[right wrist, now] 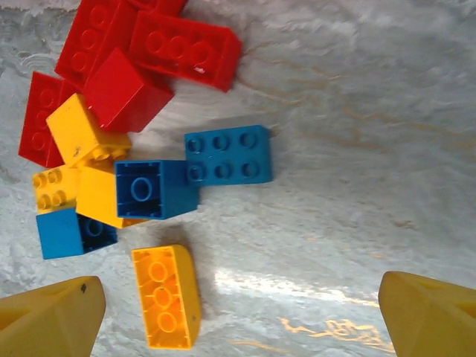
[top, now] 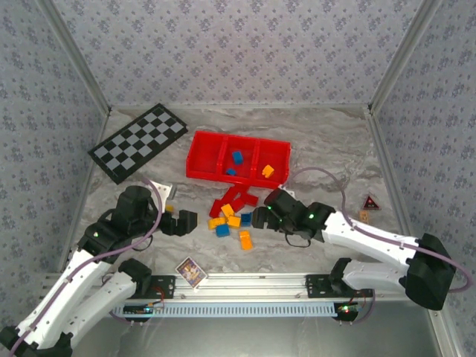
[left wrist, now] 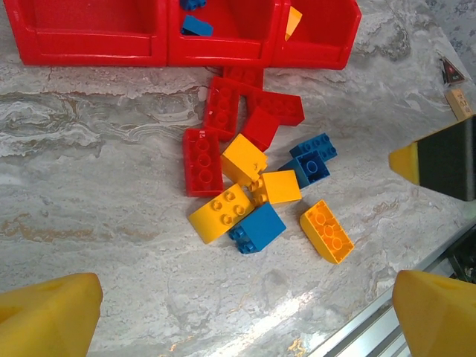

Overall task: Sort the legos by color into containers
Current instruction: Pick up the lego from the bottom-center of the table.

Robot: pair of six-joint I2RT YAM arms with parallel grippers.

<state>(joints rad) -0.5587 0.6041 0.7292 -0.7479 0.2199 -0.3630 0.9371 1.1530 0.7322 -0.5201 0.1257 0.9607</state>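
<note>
Right gripper [right wrist: 242, 320] recorded wide open, nothing held. Orange-yellow eight-stud brick [right wrist: 167, 296] noted just ahead on the table [right wrist: 357, 149], offset toward one fingertip, long axis along the approach, short side across the jaws. Left gripper [top: 182, 222] likewise open, farther off. Red tray [top: 208, 156] beyond.

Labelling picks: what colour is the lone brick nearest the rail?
The brick is orange-yellow; best in the right wrist view.

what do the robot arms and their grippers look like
Both the left arm and right arm have white shells with black joints and black wrist housings. A thin purple-grey cable loops along each, and small green lights glow near the wrists. The fingertips are blunt yellow wedges.
</note>
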